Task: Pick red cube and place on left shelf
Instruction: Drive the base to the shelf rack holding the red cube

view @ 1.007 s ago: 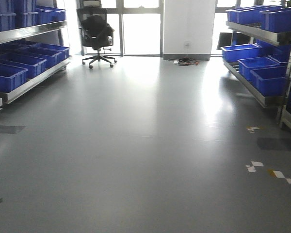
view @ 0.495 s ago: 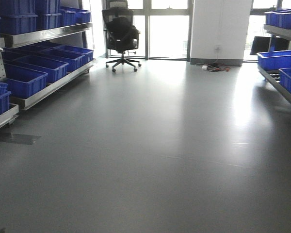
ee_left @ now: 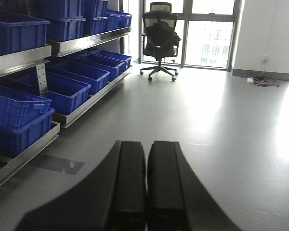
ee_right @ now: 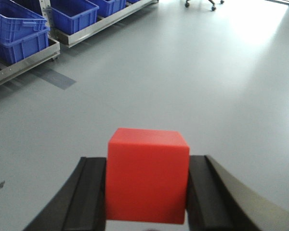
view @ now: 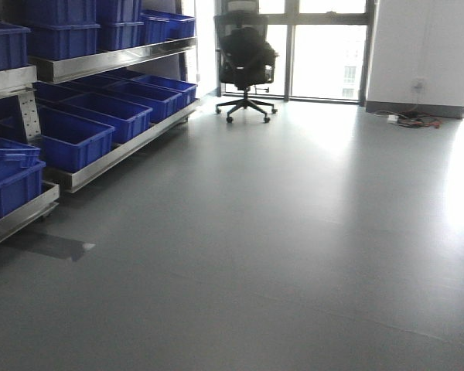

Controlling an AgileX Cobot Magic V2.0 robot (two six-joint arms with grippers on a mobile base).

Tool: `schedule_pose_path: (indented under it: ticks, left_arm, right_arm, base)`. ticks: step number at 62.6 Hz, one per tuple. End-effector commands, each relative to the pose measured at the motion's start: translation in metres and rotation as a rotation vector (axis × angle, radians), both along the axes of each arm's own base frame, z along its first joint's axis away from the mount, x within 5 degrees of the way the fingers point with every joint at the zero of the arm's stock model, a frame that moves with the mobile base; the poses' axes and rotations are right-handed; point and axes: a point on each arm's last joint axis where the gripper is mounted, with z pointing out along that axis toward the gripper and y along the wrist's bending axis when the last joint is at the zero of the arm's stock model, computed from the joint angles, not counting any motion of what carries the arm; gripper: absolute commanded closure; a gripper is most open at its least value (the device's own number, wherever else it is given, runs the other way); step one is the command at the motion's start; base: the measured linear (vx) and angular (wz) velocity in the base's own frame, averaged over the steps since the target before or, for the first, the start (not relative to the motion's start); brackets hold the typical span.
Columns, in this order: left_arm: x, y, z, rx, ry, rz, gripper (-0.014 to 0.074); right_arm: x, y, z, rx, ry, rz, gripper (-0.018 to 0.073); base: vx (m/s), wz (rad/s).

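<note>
My right gripper (ee_right: 147, 166) is shut on the red cube (ee_right: 147, 175) and holds it above the grey floor. My left gripper (ee_left: 146, 144) is shut and empty, its two black fingers pressed together. The left shelf (view: 100, 63), a steel rack with deep-blue crates (view: 71, 137), runs along the left side of the front view. It also shows in the left wrist view (ee_left: 19, 57) and at the top left of the right wrist view (ee_right: 19, 67). Neither gripper shows in the front view.
A black office chair (view: 246, 58) stands at the back by the windows. A cable and power strip (view: 411, 120) lie on the floor by the white wall at the back right. A dark patch (view: 50, 246) marks the grey floor near the shelf's foot.
The front view has swung to the left: the left shelf has grown larger and moved towards the middle, the chair has shifted right, and the right-hand shelf has left the view.
</note>
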Motion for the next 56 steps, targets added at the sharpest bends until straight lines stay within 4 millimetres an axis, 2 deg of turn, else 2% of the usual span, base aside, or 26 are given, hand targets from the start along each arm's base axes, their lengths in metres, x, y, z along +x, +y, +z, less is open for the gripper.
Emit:
schedule_pose_path:
  ticks: [1,56]
  left_arm:
    - [-0.0002,0.0005,0.0006,-0.013,-0.075,0.003,0.0495]
    - [-0.0002,0.0005,0.0006,-0.013,-0.075,0.003,0.0495]
  right_arm:
    - [0.0014,0.0014,0.0158,0.003,-0.101,0.018,0.0446]
    - [0.0014,0.0013,0.0156,0.002,-0.099,0.017,0.0446]
  base:
    - [0.75,0.3]
    - [0.71,0.39]
